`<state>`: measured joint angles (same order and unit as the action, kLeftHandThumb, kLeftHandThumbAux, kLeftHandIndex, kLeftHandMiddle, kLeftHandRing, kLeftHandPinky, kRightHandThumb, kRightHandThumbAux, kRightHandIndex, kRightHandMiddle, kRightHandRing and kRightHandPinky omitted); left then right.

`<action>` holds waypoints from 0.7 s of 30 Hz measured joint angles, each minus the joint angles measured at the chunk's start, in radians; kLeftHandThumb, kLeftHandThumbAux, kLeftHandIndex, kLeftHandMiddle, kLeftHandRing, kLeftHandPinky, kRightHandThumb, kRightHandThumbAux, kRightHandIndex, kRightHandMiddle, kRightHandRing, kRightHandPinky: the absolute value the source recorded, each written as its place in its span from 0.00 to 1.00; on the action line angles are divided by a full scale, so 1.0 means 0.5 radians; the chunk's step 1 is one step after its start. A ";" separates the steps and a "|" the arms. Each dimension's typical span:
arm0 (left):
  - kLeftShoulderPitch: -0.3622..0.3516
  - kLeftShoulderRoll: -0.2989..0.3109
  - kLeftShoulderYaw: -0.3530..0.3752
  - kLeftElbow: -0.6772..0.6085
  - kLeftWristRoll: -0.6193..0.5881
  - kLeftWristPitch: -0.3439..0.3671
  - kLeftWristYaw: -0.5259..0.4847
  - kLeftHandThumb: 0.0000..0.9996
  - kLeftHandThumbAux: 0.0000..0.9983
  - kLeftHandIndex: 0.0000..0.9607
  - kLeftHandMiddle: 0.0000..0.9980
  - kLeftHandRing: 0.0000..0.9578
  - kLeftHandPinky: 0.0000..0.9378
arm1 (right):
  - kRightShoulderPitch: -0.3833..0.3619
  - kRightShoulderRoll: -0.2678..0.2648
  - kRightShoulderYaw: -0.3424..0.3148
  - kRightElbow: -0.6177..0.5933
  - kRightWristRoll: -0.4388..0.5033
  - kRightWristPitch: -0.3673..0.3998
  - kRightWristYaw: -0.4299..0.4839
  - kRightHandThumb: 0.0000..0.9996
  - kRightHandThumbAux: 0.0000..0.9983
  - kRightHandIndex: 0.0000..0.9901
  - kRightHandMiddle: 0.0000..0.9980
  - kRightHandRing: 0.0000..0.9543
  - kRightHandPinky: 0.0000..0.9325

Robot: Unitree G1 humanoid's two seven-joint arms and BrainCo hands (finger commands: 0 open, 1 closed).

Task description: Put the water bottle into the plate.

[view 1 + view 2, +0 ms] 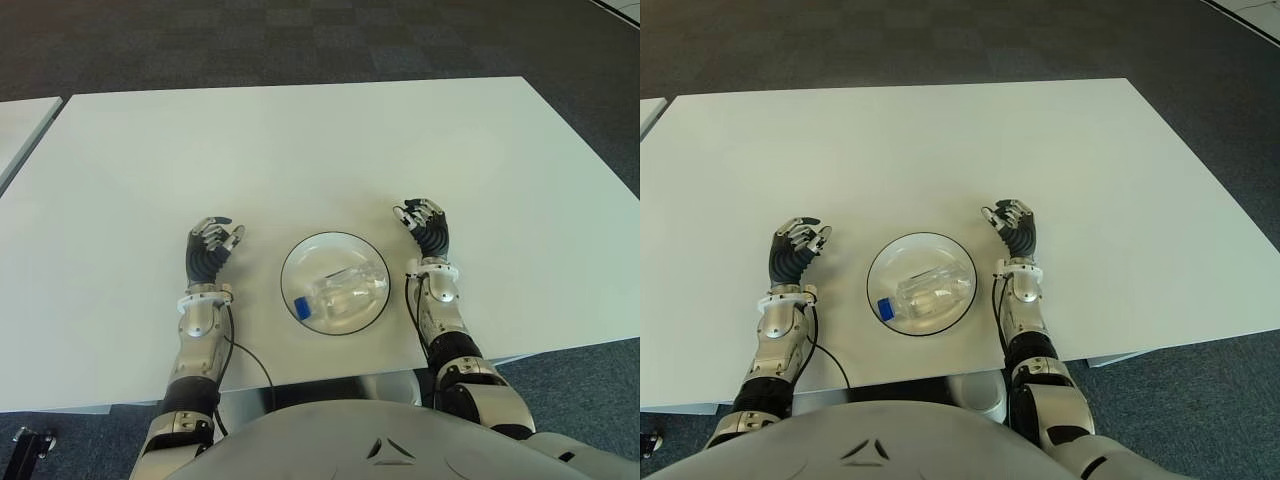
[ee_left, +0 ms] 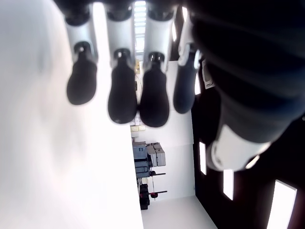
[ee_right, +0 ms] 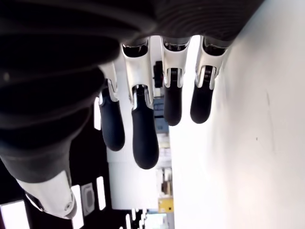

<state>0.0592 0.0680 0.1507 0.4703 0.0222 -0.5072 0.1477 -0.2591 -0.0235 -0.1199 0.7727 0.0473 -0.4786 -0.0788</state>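
The bottle (image 1: 341,293) lies on its side inside the plate (image 1: 300,261) on the white surface (image 1: 300,150). Left robot hand (image 1: 211,247) and right robot hand (image 1: 427,227) flank the plate, fingers relaxed, grasping nothing.

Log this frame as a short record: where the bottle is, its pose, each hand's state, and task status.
bottle: lying on its side inside the plate, blue cap toward the robot's left
plate: white, on the table between the two hands
left hand: mostly closed, holds nothing, left of the plate
right hand: open, holds nothing, right of the plate
table: white, nothing else on it in view
task status: bottle is in the plate; looks done
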 measured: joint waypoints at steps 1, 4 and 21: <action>0.000 0.000 0.000 0.000 0.000 0.000 0.000 0.71 0.71 0.46 0.71 0.73 0.73 | -0.003 -0.003 -0.002 -0.017 0.006 0.035 0.015 0.71 0.73 0.44 0.71 0.72 0.72; 0.000 -0.001 -0.001 -0.002 0.000 0.001 0.000 0.71 0.71 0.46 0.71 0.73 0.72 | -0.013 -0.015 -0.010 -0.071 0.026 0.149 0.054 0.71 0.73 0.44 0.70 0.71 0.71; 0.000 -0.002 0.000 -0.004 -0.001 0.017 0.000 0.71 0.72 0.45 0.70 0.72 0.73 | -0.018 -0.022 -0.034 -0.187 0.034 0.370 0.104 0.71 0.73 0.44 0.68 0.68 0.70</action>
<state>0.0591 0.0671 0.1505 0.4681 0.0216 -0.4988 0.1477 -0.2679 -0.0344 -0.1367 0.6790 0.0643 -0.2936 -0.0267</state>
